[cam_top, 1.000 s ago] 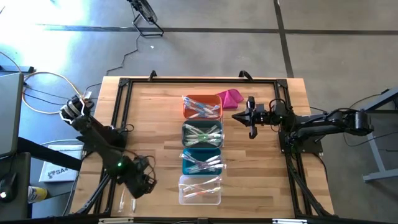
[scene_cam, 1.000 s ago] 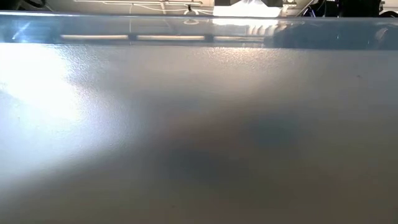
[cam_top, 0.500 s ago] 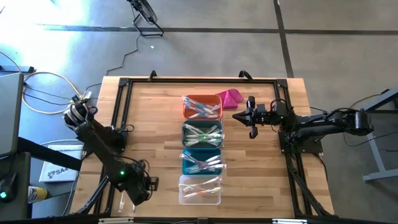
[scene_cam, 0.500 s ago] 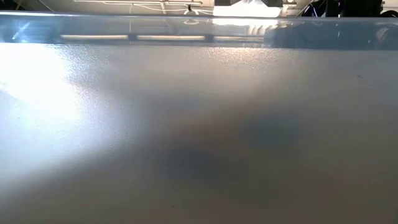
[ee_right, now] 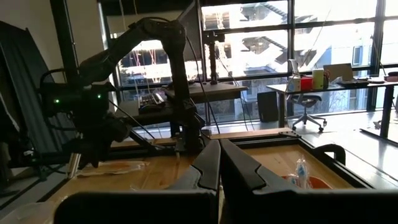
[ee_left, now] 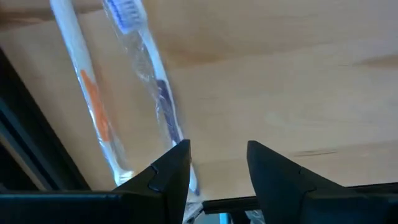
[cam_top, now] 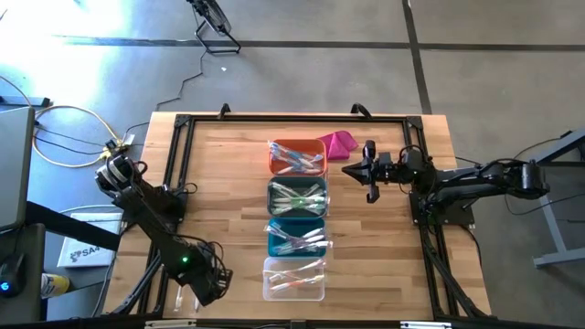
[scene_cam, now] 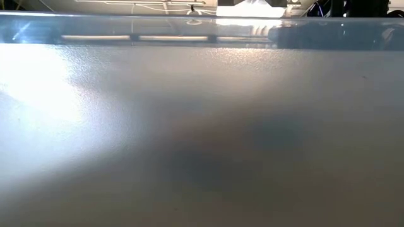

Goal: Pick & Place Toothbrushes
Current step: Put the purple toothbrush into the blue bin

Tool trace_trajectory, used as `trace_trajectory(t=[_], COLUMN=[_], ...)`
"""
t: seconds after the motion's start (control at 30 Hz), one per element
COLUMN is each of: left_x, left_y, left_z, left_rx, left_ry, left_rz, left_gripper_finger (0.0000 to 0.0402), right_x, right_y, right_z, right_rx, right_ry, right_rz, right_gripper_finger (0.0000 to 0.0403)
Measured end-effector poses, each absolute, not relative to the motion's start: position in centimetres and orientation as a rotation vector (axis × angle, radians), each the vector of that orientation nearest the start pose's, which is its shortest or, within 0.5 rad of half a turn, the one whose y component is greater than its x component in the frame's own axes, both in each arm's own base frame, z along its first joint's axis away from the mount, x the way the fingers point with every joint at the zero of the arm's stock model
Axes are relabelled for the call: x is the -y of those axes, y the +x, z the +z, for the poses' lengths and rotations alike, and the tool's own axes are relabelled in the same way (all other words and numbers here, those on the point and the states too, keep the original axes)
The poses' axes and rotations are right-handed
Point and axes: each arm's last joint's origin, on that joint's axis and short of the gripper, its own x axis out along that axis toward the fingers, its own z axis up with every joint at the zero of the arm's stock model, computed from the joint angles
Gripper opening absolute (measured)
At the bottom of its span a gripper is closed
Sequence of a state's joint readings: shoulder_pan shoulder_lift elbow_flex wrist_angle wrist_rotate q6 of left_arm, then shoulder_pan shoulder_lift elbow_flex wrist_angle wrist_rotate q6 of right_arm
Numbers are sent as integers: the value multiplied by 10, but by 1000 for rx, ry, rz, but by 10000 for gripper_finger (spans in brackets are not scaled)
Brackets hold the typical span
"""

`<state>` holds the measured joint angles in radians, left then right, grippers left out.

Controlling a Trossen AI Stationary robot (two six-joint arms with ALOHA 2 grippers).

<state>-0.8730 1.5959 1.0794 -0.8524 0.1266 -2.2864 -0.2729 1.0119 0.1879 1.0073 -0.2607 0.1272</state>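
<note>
Left gripper [ee_left: 214, 163] spread, poised over two loose toothbrushes [ee_left: 152, 81] on the table [cam_top: 228, 183] near its front-left corner, jaws wide to straddle one. Right gripper [cam_top: 369, 171] pressed together, parked beside the orange bin [cam_top: 297, 157], clear of the sorting row.

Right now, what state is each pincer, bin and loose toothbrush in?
Left pincer: open, over two loose toothbrushes.
Right pincer: shut, holding nothing, beside the orange bin.
Loose toothbrushes: wrapped, flat on the table.
Orange bin, grey bin, teal bin, clear bin: each holding toothbrushes.
</note>
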Motion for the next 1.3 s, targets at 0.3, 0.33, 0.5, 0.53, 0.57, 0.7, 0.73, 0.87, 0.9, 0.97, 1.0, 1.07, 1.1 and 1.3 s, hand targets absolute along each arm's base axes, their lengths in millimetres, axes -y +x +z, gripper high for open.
trace_trajectory(t=[0.3,0.33,0.5,0.53,0.57,0.7,0.73,0.87,0.9,0.97,1.0,1.07,1.1,1.3], left_x=[218,218,221,222,222,227,227,226,226,225,224,224,223,224], left_y=[173,173,162,159,158,153,151,148,148,149,149,150,150,149], left_z=[186,183,170,168,166,163,162,157,156,153,151,146,143,141], left_rx=[-1435,-1443,-1466,-1465,-1464,-1464,-1463,-1456,-1451,-1429,-1411,-1392,-1391,-1431], left_ry=[-1232,-1244,-1260,-1269,-1279,-1309,-1307,-1322,-1327,-1333,-1334,-1337,-1332,-1324], left_rz=[965,964,986,989,993,988,1000,1011,1005,989,981,955,945,948], left_gripper_finger=[154,154,154,154,154,154,154,154,154,154,154,154,154,155], right_x=[43,43,43,43,43,43,43,43,43,43,43,43,43,43], right_y=[180,180,180,180,180,180,180,180,180,180,180,180,180,180], right_z=[206,206,206,206,206,206,206,206,206,206,206,206,206,206], right_rx=[177,177,177,177,177,179,179,179,179,179,179,179,180,182], right_ry=[79,79,79,78,79,78,78,78,78,78,78,78,77,77], right_rz=[-1,-1,-1,-1,-1,-1,-1,-1,-1,-1,-1,-1,-1,-1], right_gripper_finger=[3,3,3,3,3,3,3,3,3,3,3,3,3,3])
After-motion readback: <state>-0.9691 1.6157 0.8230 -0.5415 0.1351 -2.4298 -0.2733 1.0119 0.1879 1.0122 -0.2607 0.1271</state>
